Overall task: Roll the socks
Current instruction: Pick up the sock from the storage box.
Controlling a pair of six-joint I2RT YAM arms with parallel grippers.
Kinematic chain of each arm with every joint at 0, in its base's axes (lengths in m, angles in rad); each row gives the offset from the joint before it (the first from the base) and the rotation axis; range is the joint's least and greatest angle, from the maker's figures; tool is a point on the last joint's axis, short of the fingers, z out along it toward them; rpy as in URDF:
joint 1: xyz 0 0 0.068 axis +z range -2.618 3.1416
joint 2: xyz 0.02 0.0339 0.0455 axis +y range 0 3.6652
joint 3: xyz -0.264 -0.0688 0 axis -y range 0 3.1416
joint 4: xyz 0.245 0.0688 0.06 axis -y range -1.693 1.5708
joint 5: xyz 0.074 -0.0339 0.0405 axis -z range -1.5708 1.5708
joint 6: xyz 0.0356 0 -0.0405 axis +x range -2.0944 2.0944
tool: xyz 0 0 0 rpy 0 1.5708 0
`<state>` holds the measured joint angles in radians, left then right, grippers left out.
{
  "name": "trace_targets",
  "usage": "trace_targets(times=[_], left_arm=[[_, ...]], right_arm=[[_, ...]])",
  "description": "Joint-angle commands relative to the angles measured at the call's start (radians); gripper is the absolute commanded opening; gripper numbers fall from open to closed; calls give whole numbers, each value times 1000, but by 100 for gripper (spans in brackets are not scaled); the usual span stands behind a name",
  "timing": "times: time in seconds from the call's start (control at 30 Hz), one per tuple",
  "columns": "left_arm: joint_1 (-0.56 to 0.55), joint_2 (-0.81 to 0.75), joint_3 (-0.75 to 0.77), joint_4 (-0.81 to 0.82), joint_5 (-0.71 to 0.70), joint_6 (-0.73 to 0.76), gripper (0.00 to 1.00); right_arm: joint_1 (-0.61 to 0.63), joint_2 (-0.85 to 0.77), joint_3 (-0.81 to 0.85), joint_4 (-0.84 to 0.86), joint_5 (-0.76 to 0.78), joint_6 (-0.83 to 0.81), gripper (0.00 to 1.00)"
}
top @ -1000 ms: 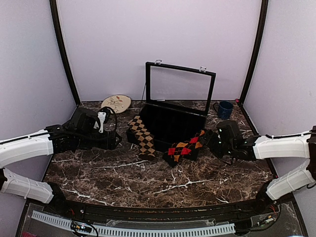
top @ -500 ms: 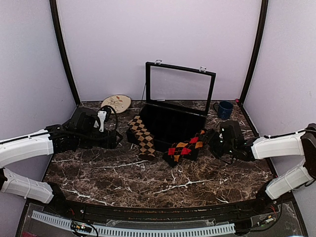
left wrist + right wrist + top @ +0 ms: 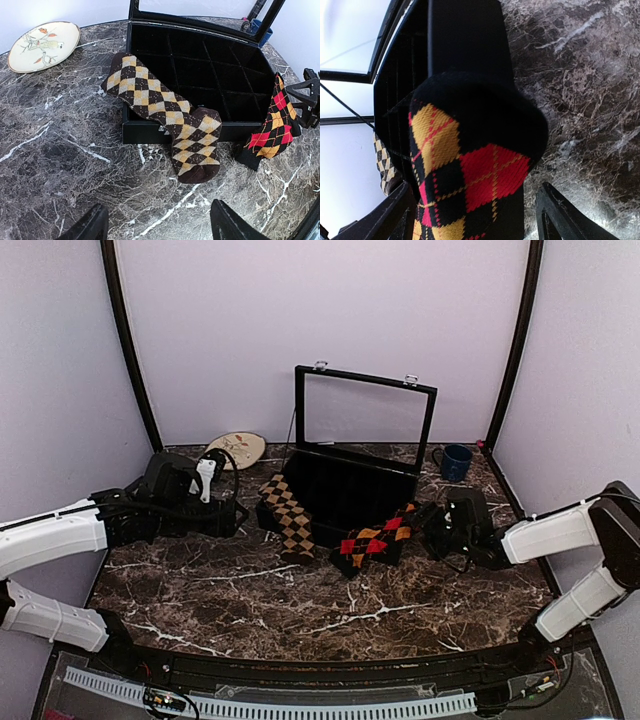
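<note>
The tan-brown and black sock [image 3: 288, 515] [image 3: 165, 115] is draped over the front left wall of the black case [image 3: 350, 502], its toe on the table. The red, orange and black sock [image 3: 375, 537] [image 3: 275, 132] [image 3: 470, 170] hangs over the case's front right corner. My left gripper [image 3: 238, 518] [image 3: 160, 220] stands open to the left of the tan sock, holding nothing. My right gripper [image 3: 432, 525] [image 3: 475, 210] is open at the red sock's right end. One finger stands on each side of the cloth, apart from it.
The case's glass lid [image 3: 365, 410] stands upright at the back. A decorated plate [image 3: 236, 449] [image 3: 44, 46] lies at the back left. A blue mug [image 3: 455, 462] stands at the back right. Purple walls close in the marble table [image 3: 300, 610].
My right gripper has sunk slightly and turned, closer around the red sock's end. The left arm and both socks have hardly moved.
</note>
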<state>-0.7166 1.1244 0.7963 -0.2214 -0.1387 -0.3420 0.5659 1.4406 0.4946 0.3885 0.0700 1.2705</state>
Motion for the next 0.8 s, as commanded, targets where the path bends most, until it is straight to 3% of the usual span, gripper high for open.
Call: trace_targets(times=[0.0,0.4,0.77], left_arm=[[-5,-12,33,-23,-10,23,73],[-5,-20,44,-53,-27,48,73],[-6,-32,35,-53,-34,56,73]], right_arm=[[-14,34,-24,125,-18,36,79],[-21,105,-78,341,-26,109,66],[-22,97,-96,377,-8,118,48]])
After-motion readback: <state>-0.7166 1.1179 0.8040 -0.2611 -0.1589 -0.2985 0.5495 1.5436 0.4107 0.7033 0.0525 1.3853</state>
